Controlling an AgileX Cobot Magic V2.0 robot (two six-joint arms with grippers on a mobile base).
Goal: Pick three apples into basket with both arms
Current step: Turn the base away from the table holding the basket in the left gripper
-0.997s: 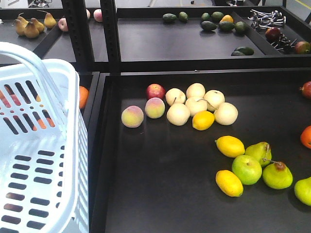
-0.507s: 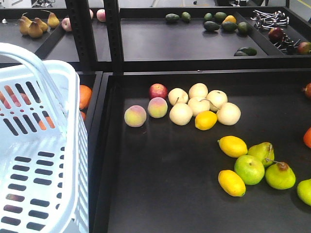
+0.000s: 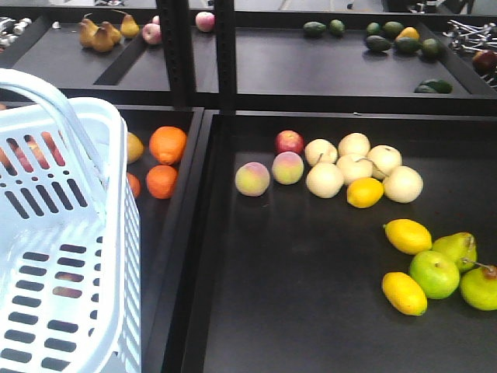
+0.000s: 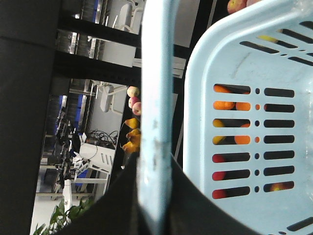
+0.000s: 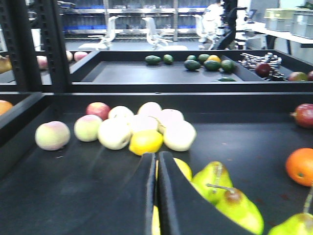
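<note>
The pale blue basket (image 3: 54, 256) fills the left of the front view, hoop handle (image 3: 62, 116) raised. In the left wrist view my left gripper (image 4: 154, 196) is shut on that handle (image 4: 155, 98), black fingers on both sides of it; the basket wall (image 4: 244, 73) stands to the right. One dark red apple (image 3: 290, 141) lies at the back of the fruit cluster on the black tray (image 3: 295, 311). Two more dark red apples (image 5: 264, 69) (image 5: 298, 76) sit on the far shelf. My right gripper (image 5: 156, 164) hangs shut and empty above the tray, over lemons.
Oranges (image 3: 168, 144) lie in the tray next to the basket. Peaches (image 3: 252, 179), pale round fruit (image 3: 324, 179), lemons (image 3: 408, 235) and green pears (image 3: 435, 273) are spread over the main tray. Black shelf posts (image 3: 225, 54) stand behind, with avocados (image 3: 314, 29) beyond.
The whole scene has slid to the right in the front view, bringing the oranges beside the basket into sight. The basket keeps its place in the frame.
</note>
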